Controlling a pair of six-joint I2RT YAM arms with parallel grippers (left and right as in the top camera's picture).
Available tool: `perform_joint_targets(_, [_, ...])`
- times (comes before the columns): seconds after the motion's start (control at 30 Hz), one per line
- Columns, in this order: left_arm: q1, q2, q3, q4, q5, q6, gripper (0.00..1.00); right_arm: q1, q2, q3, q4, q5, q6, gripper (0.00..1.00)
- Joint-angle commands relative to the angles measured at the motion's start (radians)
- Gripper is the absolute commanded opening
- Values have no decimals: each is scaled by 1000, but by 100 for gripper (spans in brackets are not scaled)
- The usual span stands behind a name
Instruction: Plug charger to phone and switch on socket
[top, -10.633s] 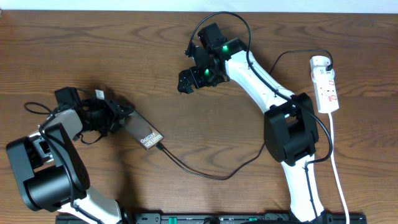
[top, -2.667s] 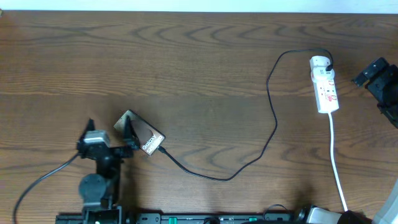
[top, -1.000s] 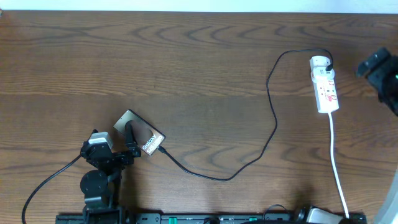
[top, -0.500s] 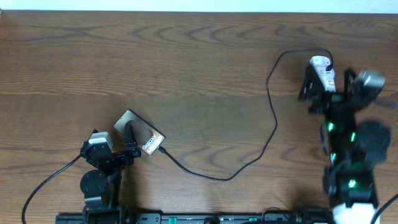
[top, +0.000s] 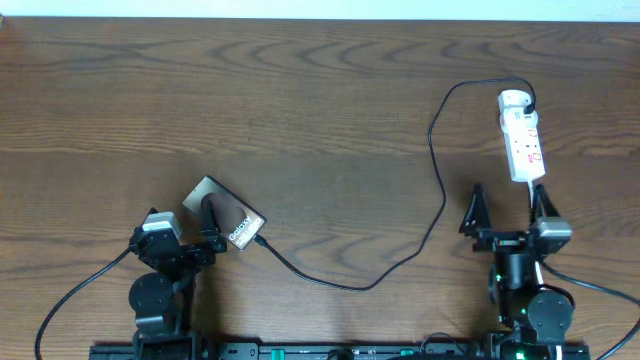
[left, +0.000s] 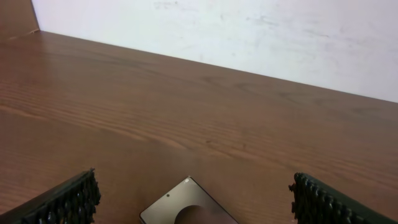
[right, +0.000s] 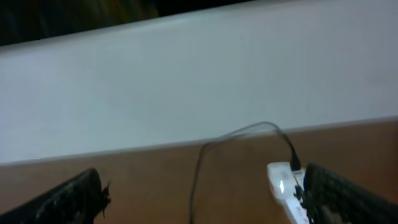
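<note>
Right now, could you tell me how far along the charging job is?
Done, apparently: the charger has its plug tip at the phone edge, and its adapter end sits at the socket. In hand: nothing; the left hand is open at the phone, and the right hand is open near the socket's cord end. Left: the switch; whether it is on cannot be read here.

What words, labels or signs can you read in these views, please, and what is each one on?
"Galaxy": white lettering on the phone, near its lower-right end, seen from overhead.
Red markings on the socket: too small to read.
Wrist views: no readable text; the right one is blurred.
</note>
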Motion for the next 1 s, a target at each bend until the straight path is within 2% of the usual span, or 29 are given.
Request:
perform_joint_targets(0.0, [5, 0, -10, -41, 32, 14, 96, 11, -82, -1, -55, 35, -18, 99])
perform_joint_targets(0.1, [5, 0, -10, -41, 32, 14, 96, 10, -153, -1, -176, 34, -17, 99])
perform_joint_targets(0.27, [5, 0, -10, -41, 32, 14, 96, 8, -148, -1, -381, 4, -13, 99])
perform_joint_targets(0.97, [2, -12, -11, -40, 33, 14, 96, 5, -148, -1, -381, 11, -14, 99])
